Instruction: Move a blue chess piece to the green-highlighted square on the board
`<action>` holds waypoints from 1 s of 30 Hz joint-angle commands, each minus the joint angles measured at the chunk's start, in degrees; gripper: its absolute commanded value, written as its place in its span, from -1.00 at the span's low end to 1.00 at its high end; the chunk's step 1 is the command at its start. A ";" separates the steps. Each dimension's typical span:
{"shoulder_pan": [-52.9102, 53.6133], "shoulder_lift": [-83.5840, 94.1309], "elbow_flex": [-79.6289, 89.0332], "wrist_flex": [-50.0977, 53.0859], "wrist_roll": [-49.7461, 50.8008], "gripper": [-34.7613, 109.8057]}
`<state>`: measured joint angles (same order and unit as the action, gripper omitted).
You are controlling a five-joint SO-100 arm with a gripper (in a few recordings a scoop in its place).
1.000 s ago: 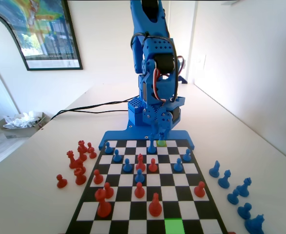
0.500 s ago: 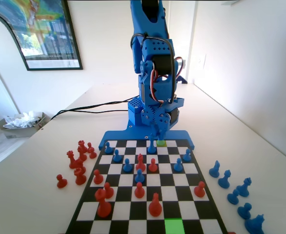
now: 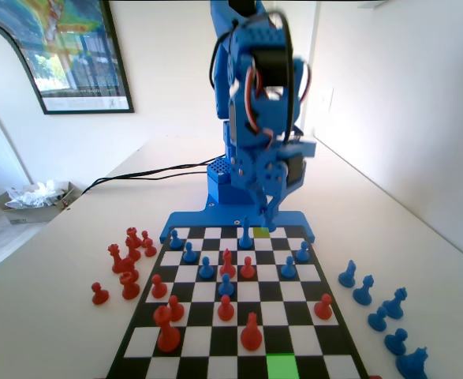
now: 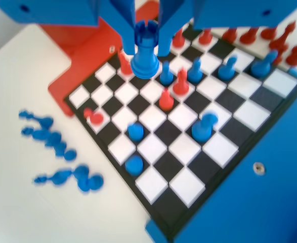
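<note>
In the wrist view a blue chess piece point(image 4: 145, 49) with a notched, castle-like top hangs above the board point(image 4: 153, 148), and my gripper point(image 4: 146, 35) is shut on it just under its head. Seen from the fixed view, my gripper point(image 3: 270, 215) hovers above the far row of the board point(image 3: 308, 341), over a pale yellow-green square point(image 3: 261, 232). The bright green-highlighted square point(image 3: 281, 366) lies in the nearest row of that view, right of centre, with nothing on it.
Several red pieces point(image 3: 226, 307) and blue pieces point(image 3: 207, 268) stand across the board's middle. Captured red pieces point(image 3: 128, 260) sit off the board at left in the fixed view, captured blue ones point(image 3: 382, 310) at right. A blue bracket point(image 3: 177, 220) edges the far side.
The gripper has risen from the far row, lifting the blue piece off the pale yellow-green square.
</note>
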<state>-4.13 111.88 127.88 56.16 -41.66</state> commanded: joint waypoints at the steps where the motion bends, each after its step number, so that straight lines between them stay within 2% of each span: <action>1: 2.02 -7.03 -14.06 2.90 -2.46 -0.51; 16: 6.33 -34.54 -47.29 13.62 -14.24 -0.51; 30: 3.43 -47.02 -61.96 15.64 -21.71 -0.51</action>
<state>0.53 63.63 73.56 70.58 -62.31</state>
